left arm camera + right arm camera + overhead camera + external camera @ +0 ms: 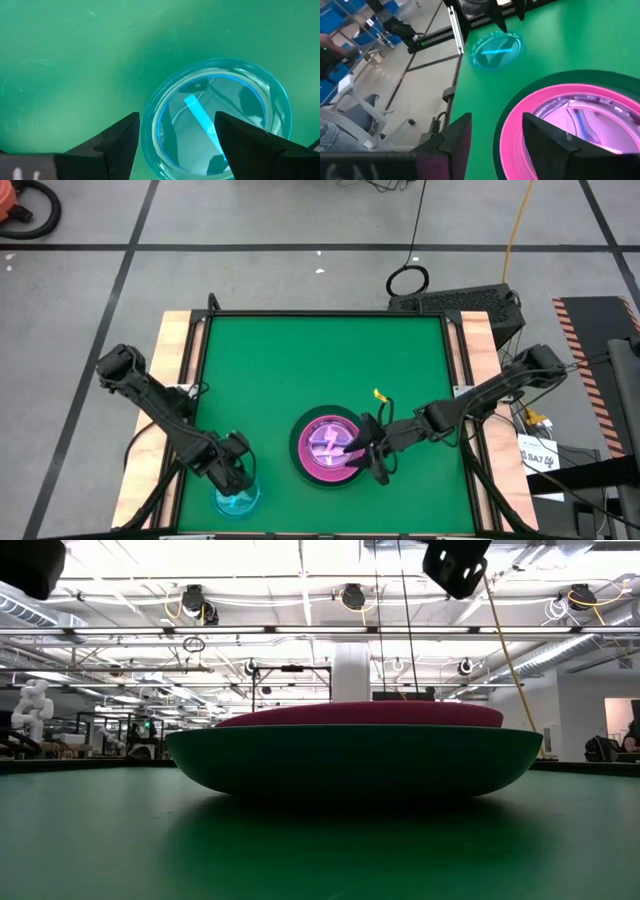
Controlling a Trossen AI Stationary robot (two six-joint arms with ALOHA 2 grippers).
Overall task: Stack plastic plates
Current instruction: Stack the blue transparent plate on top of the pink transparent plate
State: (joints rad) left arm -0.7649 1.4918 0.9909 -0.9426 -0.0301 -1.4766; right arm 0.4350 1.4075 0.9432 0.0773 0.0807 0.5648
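A stack of plastic plates sits toward the near side of the green counter (320, 370): a dark green plate (355, 760) at the bottom, a hot pink plate (305, 452) nested in it, and translucent pink plates (592, 120) on top. A black plate cannot be made out. A translucent cyan plate (238, 498), possibly more than one nested, lies apart at the counter's near left corner, beside the wooden border (178, 350).

The right end effector (366, 452) reaches in from the right and hangs over the stack's right rim, fingers spread across the hot pink and dark green edges, holding nothing. The left end effector (234, 470) hovers over the cyan plate, fingers (117, 145) wide apart and empty, one to either side of its rim.

The counter's far half is open; a small yellow tag is on the right arm's own cable loop.
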